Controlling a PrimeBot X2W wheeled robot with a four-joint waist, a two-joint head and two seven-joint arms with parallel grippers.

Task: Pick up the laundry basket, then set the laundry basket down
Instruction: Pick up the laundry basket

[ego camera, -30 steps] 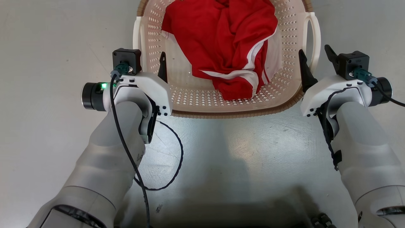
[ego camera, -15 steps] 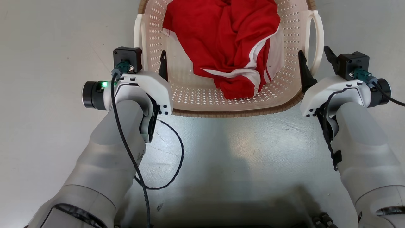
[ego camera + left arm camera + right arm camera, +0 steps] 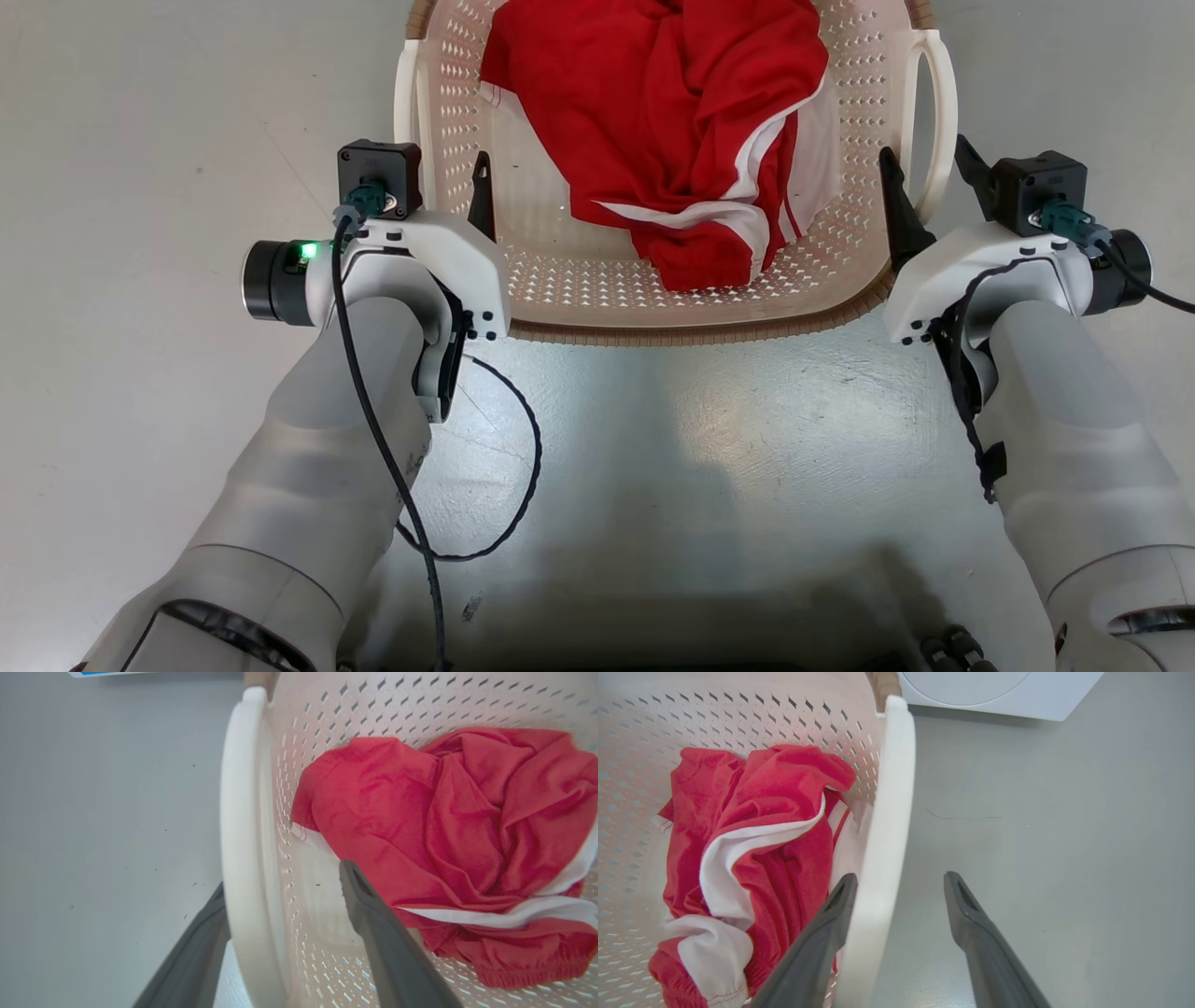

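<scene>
Cream-white perforated plastic laundry basket with brown woven-look rim (image 3: 691,334) sits on the grey floor (image 3: 140,140), with a crumpled red-and-white garment (image 3: 672,121) inside. Left gripper (image 3: 282,879) and right gripper (image 3: 924,151) are both released. Each straddles a white loop handle (image 3: 889,812), one finger inside and one outside. Advice: clamp both together, seat the handles deep, lift level.

Pale grey forearms (image 3: 317,485) carry white wrist housings (image 3: 462,271) and black cables (image 3: 373,439). The left gripper (image 3: 282,875) and right gripper (image 3: 900,876) have dark tapered fingers.
</scene>
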